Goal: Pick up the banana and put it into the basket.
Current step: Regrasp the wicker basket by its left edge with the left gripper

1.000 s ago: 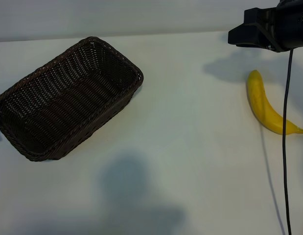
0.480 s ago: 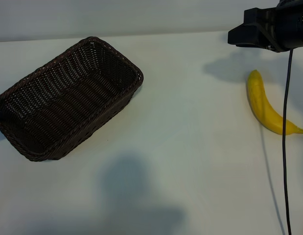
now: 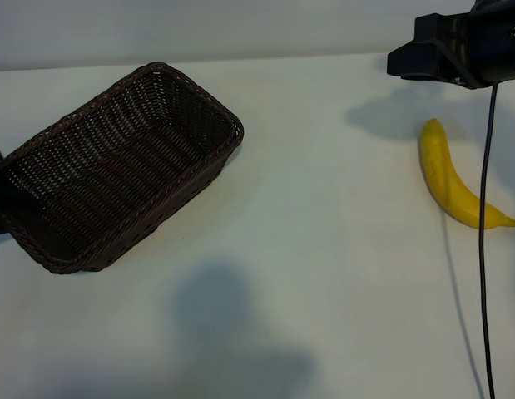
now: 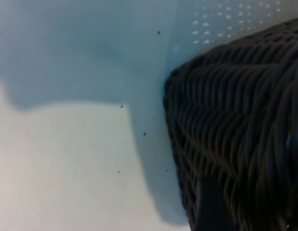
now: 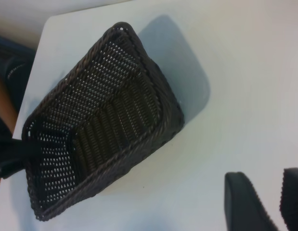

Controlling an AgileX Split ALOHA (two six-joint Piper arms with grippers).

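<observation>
The yellow banana (image 3: 444,179) lies flat on the white table at the right, well away from the basket. The dark brown wicker basket (image 3: 184,193) sits empty at the left. My right arm (image 3: 457,41) hangs above the table just behind the banana. The right gripper (image 5: 264,175) is open, with only bare table between its two dark fingers (image 5: 242,202). My left gripper (image 5: 14,153) is at the basket's far left end. One dark finger (image 4: 211,207) lies against the woven wall (image 4: 235,106) there. The banana shows in neither wrist view.
A black cable (image 3: 483,274) hangs from the right arm and runs down past the banana's stem end to the front edge. A soft shadow (image 3: 224,332) falls on the table's front middle. White tabletop (image 3: 324,208) lies between basket and banana.
A dark part of the left arm has come into view at the left edge beside the basket. The banana, the basket and the right arm have not moved.
</observation>
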